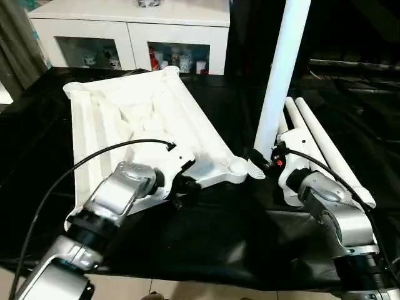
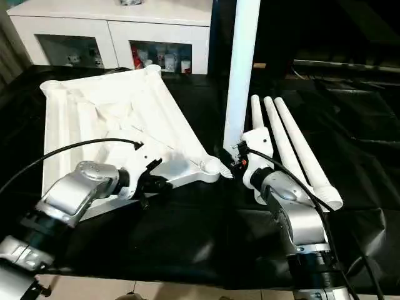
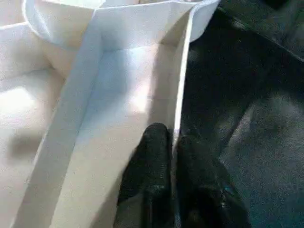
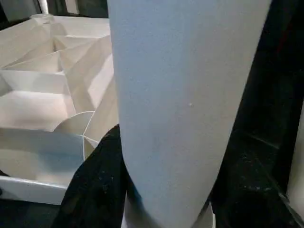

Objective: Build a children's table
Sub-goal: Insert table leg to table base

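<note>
Lying ribs-up on the black-draped bench (image 1: 219, 244), toward its far left corner, our tabletop (image 1: 134, 115) has no leg seated yet. We pinch its near rim wall in the left gripper (image 3: 173, 142); the right gripper (image 1: 265, 164) clamps one upright leg (image 1: 281, 69) just beside the near corner socket (image 1: 237, 165). Three legs (image 1: 325, 144) wait at the right edge, a cabinet (image 1: 131, 31) stands behind.
</note>
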{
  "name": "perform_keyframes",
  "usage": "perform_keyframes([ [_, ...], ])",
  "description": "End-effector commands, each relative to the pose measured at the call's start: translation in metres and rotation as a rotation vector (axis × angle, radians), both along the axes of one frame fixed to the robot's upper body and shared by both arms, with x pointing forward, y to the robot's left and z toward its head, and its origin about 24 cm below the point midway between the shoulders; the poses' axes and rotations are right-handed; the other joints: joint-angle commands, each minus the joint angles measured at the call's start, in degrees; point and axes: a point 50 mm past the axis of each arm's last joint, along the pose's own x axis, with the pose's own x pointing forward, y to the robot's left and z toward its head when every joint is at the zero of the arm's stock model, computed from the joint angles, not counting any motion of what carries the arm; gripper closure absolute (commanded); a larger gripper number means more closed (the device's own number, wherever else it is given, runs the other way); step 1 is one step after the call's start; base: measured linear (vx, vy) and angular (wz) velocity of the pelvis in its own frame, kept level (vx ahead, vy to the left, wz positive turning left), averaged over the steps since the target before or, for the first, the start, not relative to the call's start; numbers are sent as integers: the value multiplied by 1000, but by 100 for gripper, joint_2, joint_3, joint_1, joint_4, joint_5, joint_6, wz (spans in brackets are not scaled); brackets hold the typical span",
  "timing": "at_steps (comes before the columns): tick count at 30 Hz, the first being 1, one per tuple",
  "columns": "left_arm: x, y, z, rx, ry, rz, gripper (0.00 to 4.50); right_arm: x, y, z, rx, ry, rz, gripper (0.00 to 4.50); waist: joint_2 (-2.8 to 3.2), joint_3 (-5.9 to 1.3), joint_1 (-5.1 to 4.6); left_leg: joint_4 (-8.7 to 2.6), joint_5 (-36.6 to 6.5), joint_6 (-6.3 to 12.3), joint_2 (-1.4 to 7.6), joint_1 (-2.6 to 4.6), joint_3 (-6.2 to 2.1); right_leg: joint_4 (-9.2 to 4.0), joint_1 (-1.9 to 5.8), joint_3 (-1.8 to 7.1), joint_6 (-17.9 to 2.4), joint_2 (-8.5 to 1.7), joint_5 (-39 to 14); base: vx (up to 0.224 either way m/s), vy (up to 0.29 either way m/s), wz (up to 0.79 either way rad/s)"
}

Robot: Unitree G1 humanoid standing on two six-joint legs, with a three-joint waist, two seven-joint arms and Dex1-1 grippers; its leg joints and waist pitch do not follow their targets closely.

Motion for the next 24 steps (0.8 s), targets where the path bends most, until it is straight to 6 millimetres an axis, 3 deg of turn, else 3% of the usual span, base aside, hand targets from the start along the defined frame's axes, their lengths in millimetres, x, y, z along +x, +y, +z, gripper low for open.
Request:
perform_keyframes([
  [1, 0, 7, 1, 9, -26, 8, 441, 3, 3, 5, 26, -14, 7, 260, 9, -363, 12, -465, -568, 149, 355, -19, -110, -474, 338, 316, -1256, -509, -687, 0, 0, 0],
  [4, -2, 9, 5, -37, -52, -1, 449, 3, 8, 6, 83, 2, 39, 261, -29, -367, -3, -465, -512, 196, 355, -25, -104, -468, 351, 314, -1286, -512, -574, 0, 0, 0],
  [7, -5, 15, 7, -72, -76, -16, 450, 5, 15, 9, 162, 21, 87, 261, -24, -381, -32, -463, -382, 292, 354, -34, -99, -456, 357, 305, -1312, -513, -493, 0, 0, 0],
  [8, -9, 20, 6, -77, -82, -25, 450, 8, 20, 12, 180, 23, 131, 261, -79, -374, -47, -472, -344, 334, 361, -43, -92, -454, 357, 301, -1327, -516, -490, 0, 0, 0],
  [10, -15, 23, 5, -97, -99, -51, 450, 13, 25, 13, 196, 27, 163, 261, -68, -371, -72, -472, -339, 346, 361, -48, -88, -445, 350, 299, -1355, -528, -552, 0, 0, 0],
  [11, -18, 24, 4, -109, -105, -63, 450, 16, 26, 14, 201, 28, 172, 261, -106, -363, -83, -477, -351, 362, 364, -40, -76, -460, 345, 300, -1350, -524, -604, 0, 0, 0],
  [13, -26, 26, 3, -87, -130, -116, 450, 21, 35, 13, 189, 39, 216, 261, -118, -357, -83, -481, -356, 381, 358, -43, -70, -456, 340, 302, -1339, -529, -706, 0, 0, 0],
  [14, -28, 26, 3, -82, -133, -124, 450, 21, 36, 13, 185, 41, 223, 261, -90, -354, -69, -482, -330, 379, 360, -20, -54, -467, 320, 309, -1320, -527, -742, 0, 0, 0],
  [17, -34, 24, 1, -81, -152, -172, 450, 22, 42, 8, 155, 58, 261, 261, -131, -365, -38, -480, -157, 427, 362, -33, -39, -422, 328, 301, -1310, -515, -533, 0, 0, 0],
  [19, -36, 24, 1, -87, -156, -185, 450, 21, 44, 6, 145, 65, 273, 261, -112, -371, -19, -467, -111, 442, 362, -15, -24, -415, 308, 305, -1310, -516, -446, 0, 0, 0],
  [20, -37, 23, 2, -94, -162, -188, 450, 20, 46, 3, 134, 79, 288, 261, -140, -367, -8, -475, -126, 444, 364, -10, -18, -418, 309, 301, -1284, -506, -479, 0, 0, 0],
  [22, -38, 23, 3, -103, -163, -191, 450, 19, 47, 2, 129, 87, 298, 261, -123, -359, 18, -485, -205, 413, 377, 4, -15, -424, 294, 304, -1252, -516, -630, 0, 0, 0],
  [24, -38, 23, 4, -110, -170, -193, 450, 17, 47, 1, 128, 92, 304, 261, -146, -356, 36, -488, -237, 381, 380, 15, -5, -426, 287, 311, -1226, -512, -661, 0, 0, 0],
])
